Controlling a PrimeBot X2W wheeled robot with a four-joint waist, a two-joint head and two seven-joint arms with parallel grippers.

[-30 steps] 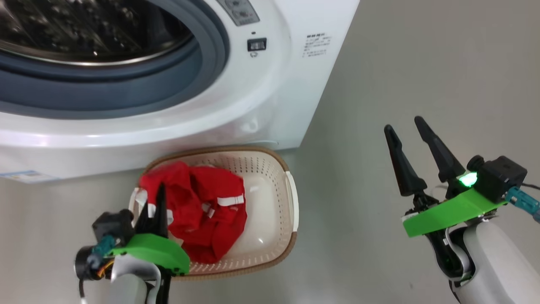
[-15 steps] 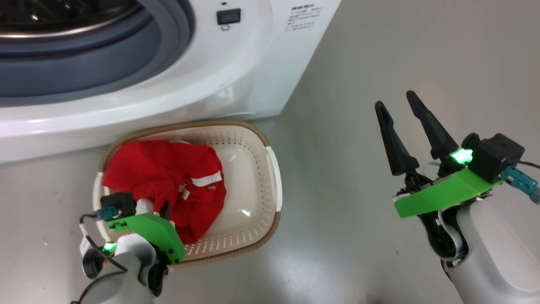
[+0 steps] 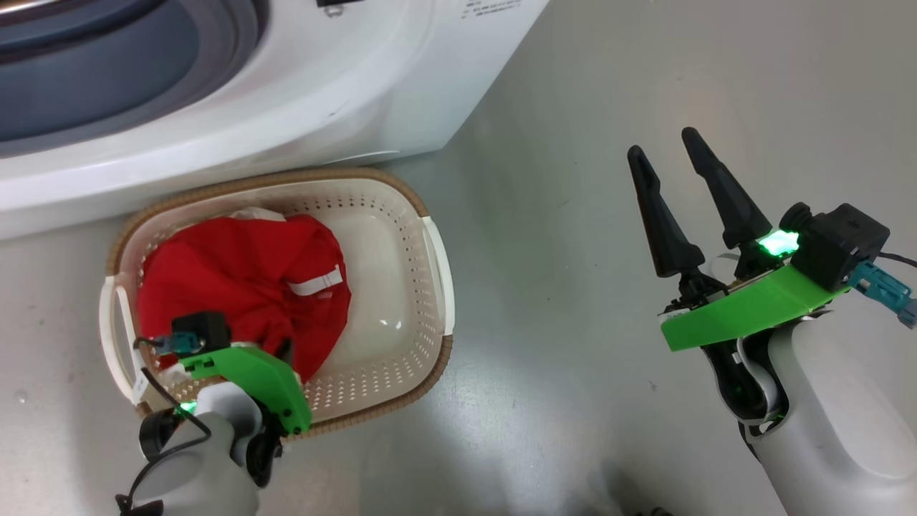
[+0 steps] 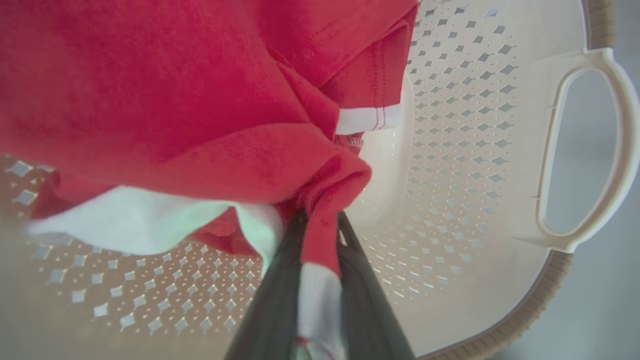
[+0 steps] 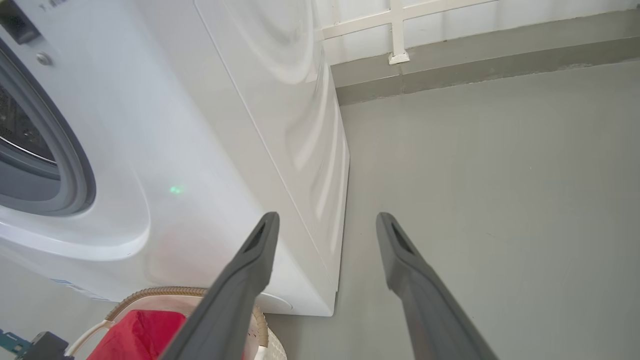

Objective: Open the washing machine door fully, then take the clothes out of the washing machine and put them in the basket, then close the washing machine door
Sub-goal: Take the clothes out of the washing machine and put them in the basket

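Observation:
The red clothes (image 3: pixel 236 279) with white trim lie bunched in the left half of the cream basket (image 3: pixel 390 236), which stands on the floor in front of the white washing machine (image 3: pixel 301 93). My left gripper (image 3: pixel 283 351) points down into the basket's near left side. In the left wrist view it (image 4: pixel 320 220) is opening to let go of a fold of the red clothes (image 4: pixel 200 100) just above the perforated basket (image 4: pixel 450 150) bottom. My right gripper (image 3: pixel 661 142) hangs open and empty over the floor to the right. The washing machine door is out of view.
The machine's grey-blue rubber ring (image 3: pixel 107 86) fills the upper left of the head view. The right wrist view looks past the open right gripper (image 5: pixel 327 216) along the machine's white side (image 5: pixel 280 125) over grey floor (image 5: pixel 500 200) to a wall base. The basket rim (image 5: pixel 150 292) is at lower left.
The head camera has tilted down, so machine and basket slid up and left. My left gripper has tipped down into the basket with the clothes. The right gripper stays open.

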